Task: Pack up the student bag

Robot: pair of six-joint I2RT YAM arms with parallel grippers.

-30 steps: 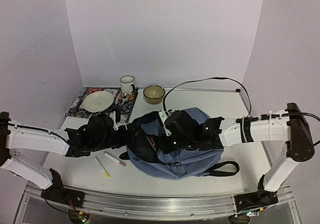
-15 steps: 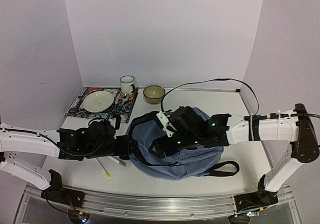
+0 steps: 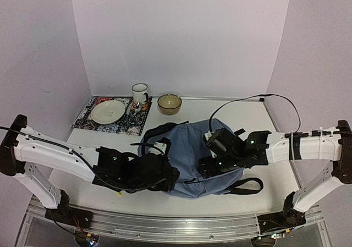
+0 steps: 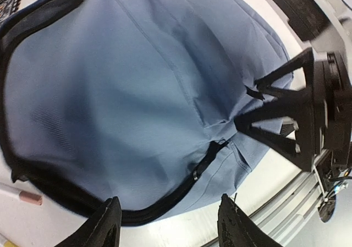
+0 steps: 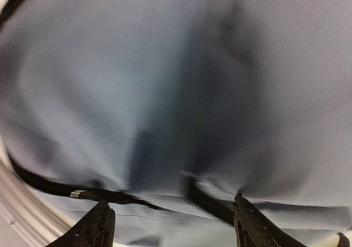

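At the near edge of the desk [image 3: 264, 120], both arms reach inward and meet over one object: the student bag [image 3: 190, 151], a soft grey-blue backpack lying flat at the middle of the desk.

Your left end effector [image 3: 165, 176] sits low at the bag's near-left rim. In the left wrist view its two fingers [image 4: 107, 225] are spread apart with nothing between them, only bag fabric beyond. A black zipper line curves along the rim just ahead of them, and a small metal zipper pull [image 4: 196, 174] lies close in front of the gap. A pink-capped marker [image 4: 19, 195] rests on the desk just beside the bag's edge.

Your right end effector [image 3: 208, 167] hovers over the bag's right half, also released. The right wrist view is blurred, but its fingers [image 5: 99, 225] are parted over plain fabric and a dark seam, gripping nothing.

The bag lies directly under and between the two end effectors. Its long axis appears to run from far-left to near-right, with a black strap loop [image 3: 245, 186] trailing off the near-right corner. By my reading the left arm is the nearer one to the zipper – the pull is straight ahead of its fingers. The zipper looks open where visible, so closing it likely comes next.

Farther back on the left, a patterned placemat [image 3: 88, 117] holds a pale plate [image 3: 108, 112]. A white mug [image 3: 139, 93] and a bowl [image 3: 169, 104] stand near the back wall.
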